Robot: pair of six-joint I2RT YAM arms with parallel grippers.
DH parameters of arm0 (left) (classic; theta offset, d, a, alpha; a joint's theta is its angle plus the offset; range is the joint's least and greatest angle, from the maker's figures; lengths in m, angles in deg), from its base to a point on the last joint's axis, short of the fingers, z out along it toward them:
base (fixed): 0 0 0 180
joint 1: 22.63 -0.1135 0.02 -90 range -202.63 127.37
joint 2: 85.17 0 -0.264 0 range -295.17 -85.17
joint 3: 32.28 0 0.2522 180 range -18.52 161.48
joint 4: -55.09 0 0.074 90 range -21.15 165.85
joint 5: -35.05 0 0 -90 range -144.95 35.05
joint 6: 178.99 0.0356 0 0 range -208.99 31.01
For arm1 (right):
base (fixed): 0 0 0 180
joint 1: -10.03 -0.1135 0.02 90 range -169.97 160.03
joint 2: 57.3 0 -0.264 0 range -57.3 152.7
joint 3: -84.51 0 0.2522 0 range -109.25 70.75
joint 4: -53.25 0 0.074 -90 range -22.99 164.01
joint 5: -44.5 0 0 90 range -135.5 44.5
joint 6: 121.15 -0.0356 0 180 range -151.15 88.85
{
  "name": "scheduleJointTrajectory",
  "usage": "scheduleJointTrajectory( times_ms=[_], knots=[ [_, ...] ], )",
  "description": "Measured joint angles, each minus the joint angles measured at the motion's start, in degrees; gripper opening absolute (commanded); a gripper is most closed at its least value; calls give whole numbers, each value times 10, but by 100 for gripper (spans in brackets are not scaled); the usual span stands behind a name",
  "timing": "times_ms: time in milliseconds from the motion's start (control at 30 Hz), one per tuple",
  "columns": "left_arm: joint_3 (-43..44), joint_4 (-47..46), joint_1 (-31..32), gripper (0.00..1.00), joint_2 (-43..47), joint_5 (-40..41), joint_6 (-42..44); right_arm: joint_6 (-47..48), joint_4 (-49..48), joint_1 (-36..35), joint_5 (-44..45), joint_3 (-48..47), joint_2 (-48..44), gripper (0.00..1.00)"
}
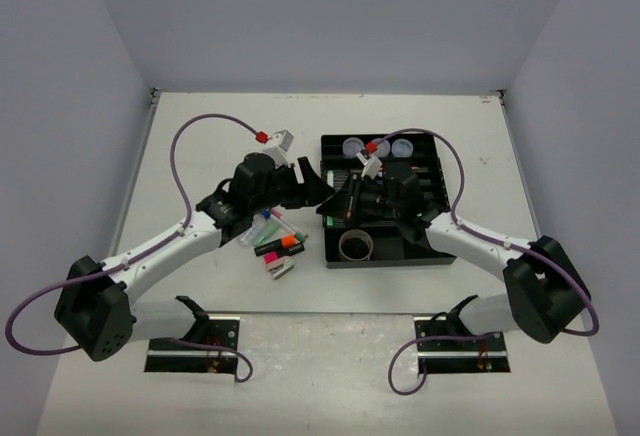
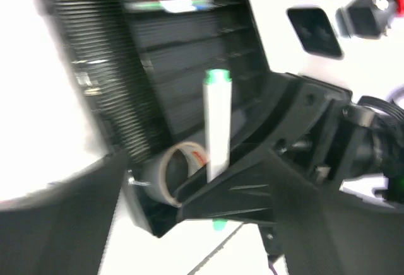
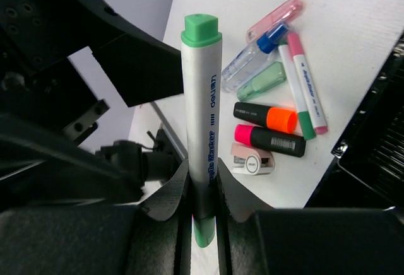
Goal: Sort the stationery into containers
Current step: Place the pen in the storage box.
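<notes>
My left pincer was spread wide with nothing in it, moving at the left edge of the black organiser tray. A loose pile lay on the table beside that arm, with an orange highlighter and a blue-capped bottle in it. My right pincer was clamped on a green-capped white marker, held upright over the tray and close to the tan tape roll in the near-left section.
</notes>
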Motion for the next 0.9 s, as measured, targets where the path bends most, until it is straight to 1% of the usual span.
scheduleJointTrajectory(
  times_ms=[100, 167, 233, 300, 433, 533, 600, 733, 900],
  knots=[
    [51, 94, 2, 100, 3, 75, 13, -6, 4, 12, 14, 0, 4, 0],
    [96, 167, 5, 100, 15, 153, 19, -12, 10, 26, 28, 0, 6, 0],
    [130, 220, 5, 100, 45, 215, 20, -17, 14, 45, 39, 0, 7, 0],
    [146, 262, 4, 100, 92, 272, 20, -29, 19, 66, 55, 1, 8, 0],
    [155, 310, 4, 100, 189, 319, 23, -79, 37, 116, 106, 5, 8, 0],
    [154, 354, 4, 100, 233, 338, 30, -150, 80, 157, 173, 3, 8, 0],
    [152, 381, 4, 100, 249, 347, 34, -199, 128, 174, 217, -4, 10, 0],
    [136, 422, 4, 100, 266, 364, 37, -312, 267, 188, 296, -46, 30, 0],
    [113, 449, 4, 100, 283, 372, 46, -417, 348, 188, 346, -77, 59, 0]
  ],
)
